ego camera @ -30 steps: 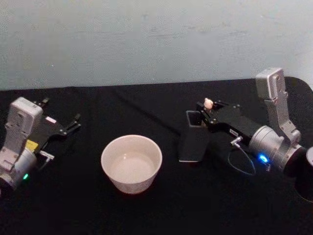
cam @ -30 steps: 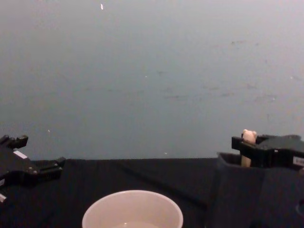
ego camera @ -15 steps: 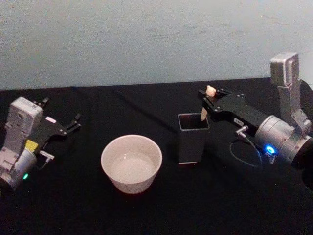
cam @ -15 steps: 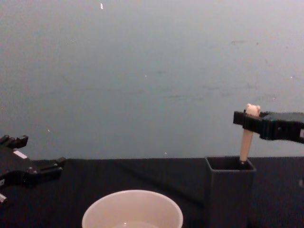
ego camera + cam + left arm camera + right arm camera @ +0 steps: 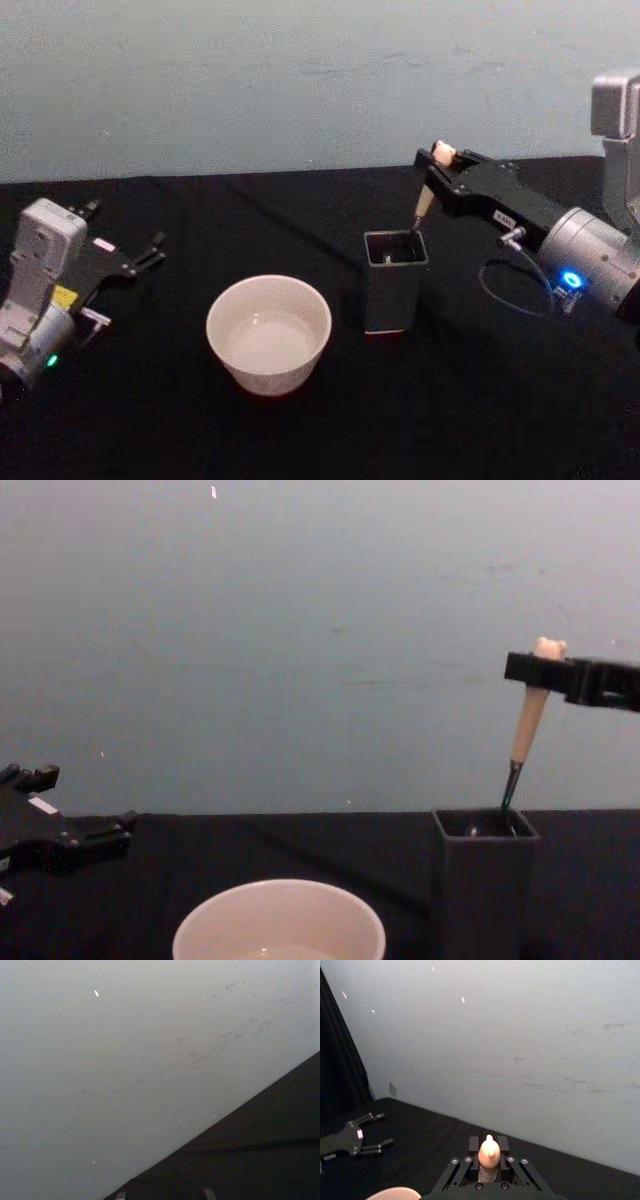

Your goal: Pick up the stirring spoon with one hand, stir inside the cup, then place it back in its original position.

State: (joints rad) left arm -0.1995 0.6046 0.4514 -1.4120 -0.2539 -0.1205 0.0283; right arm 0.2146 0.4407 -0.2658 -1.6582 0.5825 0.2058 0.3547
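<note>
One stirring spoon (image 5: 424,203), one cup (image 5: 268,372), one holder (image 5: 392,300), one left end effector (image 5: 126,224), one right end effector (image 5: 440,156).

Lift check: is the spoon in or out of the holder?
Partly in: the bowl of the stirring spoon sits inside the mouth of the holder; the right gripper grips its handle above; left gripper idles.

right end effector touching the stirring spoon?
Touching. Right wrist view: the right end effector is clamped on the stirring spoon handle, just under the bear knob.
</note>
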